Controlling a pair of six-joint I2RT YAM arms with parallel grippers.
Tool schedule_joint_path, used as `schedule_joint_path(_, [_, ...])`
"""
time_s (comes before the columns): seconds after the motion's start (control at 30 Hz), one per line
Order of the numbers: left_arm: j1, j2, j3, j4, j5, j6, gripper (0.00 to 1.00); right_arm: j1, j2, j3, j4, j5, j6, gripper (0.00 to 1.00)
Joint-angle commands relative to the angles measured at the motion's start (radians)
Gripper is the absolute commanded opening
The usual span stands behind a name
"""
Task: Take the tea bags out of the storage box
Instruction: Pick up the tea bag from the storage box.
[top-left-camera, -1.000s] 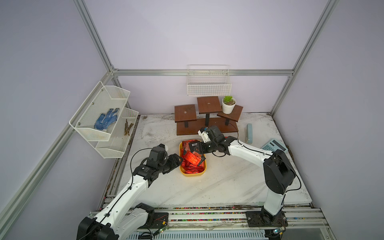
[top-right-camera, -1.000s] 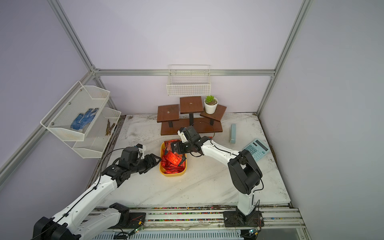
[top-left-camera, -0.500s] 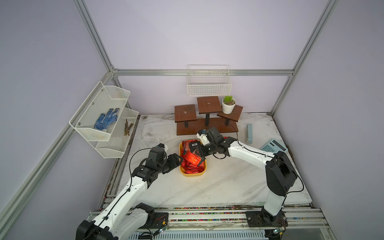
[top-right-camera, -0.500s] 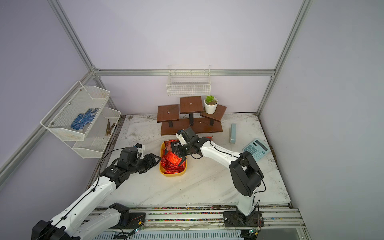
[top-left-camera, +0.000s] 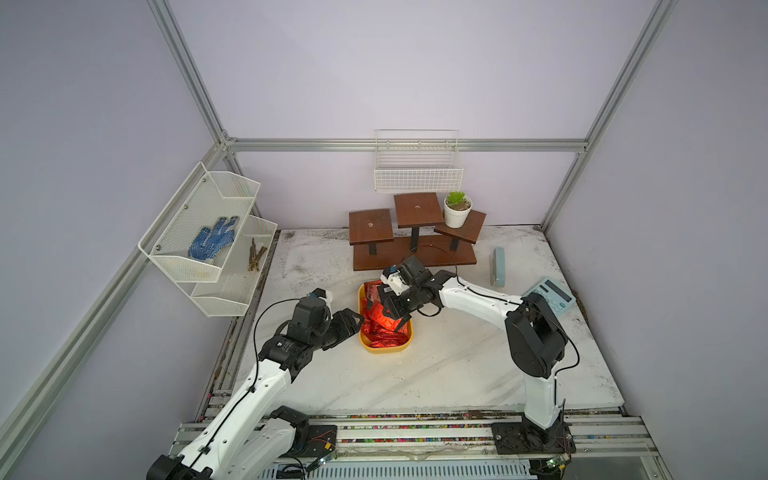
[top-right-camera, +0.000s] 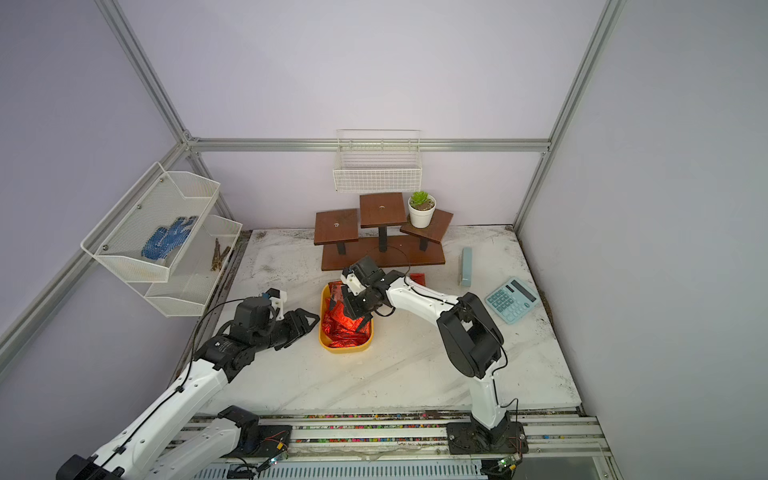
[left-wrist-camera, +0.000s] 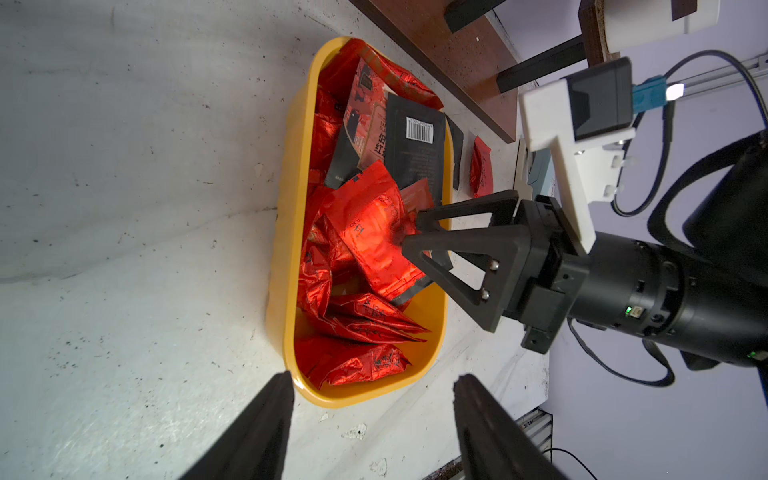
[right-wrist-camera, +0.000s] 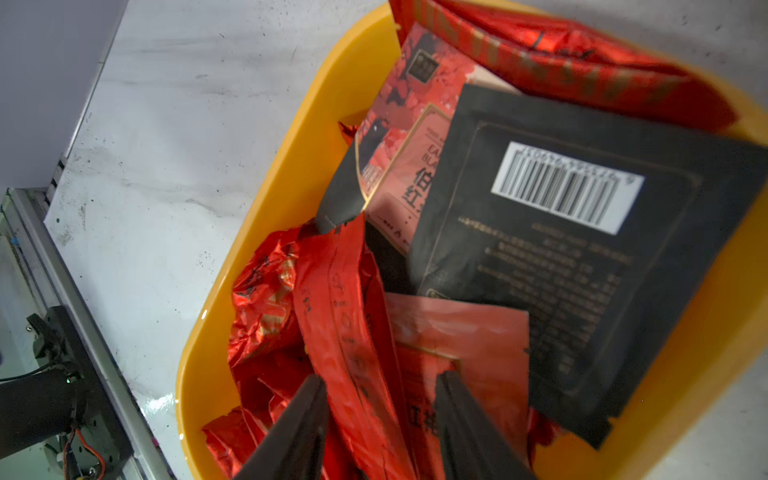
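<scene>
We see the right gripper (top-left-camera: 394, 318) now advanced deeper into the box (top-left-camera: 384, 350), jaws apart astride a red sachet (right-wrist-camera: 345, 316). The left gripper (left-wrist-camera: 372, 380) stays alongside, jaws apart. The tea bags (top-left-camera: 380, 332) lie inside, and a grasp seems imminent.

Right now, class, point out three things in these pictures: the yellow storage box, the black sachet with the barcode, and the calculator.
storage box (left-wrist-camera: 291, 174): left wrist view, on its outer yellow side wall.
black sachet with the barcode (right-wrist-camera: 567, 193): right wrist view, on its white barcode label.
calculator (top-right-camera: 512, 300): a top view, on its keypad.
</scene>
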Motion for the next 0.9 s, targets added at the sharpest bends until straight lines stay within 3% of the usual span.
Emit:
schedule_joint_path(0.0, [0.01,-0.013,-0.011,0.004,-0.012,-0.008,0.65,0.008,0.025,0.038,-0.031,0.028,-0.031,0.49])
schedule_joint_path(0.1, [0.012,-0.012,-0.011,0.003,-0.008,-0.008,0.65,0.011,0.039,0.04,-0.03,0.017,-0.032,0.46])
schedule_joint_path(0.37, [0.014,-0.034,-0.014,-0.012,-0.007,-0.011,0.65,0.026,0.038,0.023,0.003,-0.036,0.004,0.25])
schedule_joint_path(0.6, [0.013,-0.051,-0.019,-0.021,-0.005,-0.014,0.65,0.032,0.028,0.009,0.025,-0.086,0.032,0.0])
schedule_joint_path(0.87, [0.013,-0.064,-0.002,-0.025,0.002,-0.02,0.65,0.024,-0.096,-0.062,0.106,-0.118,0.103,0.0])
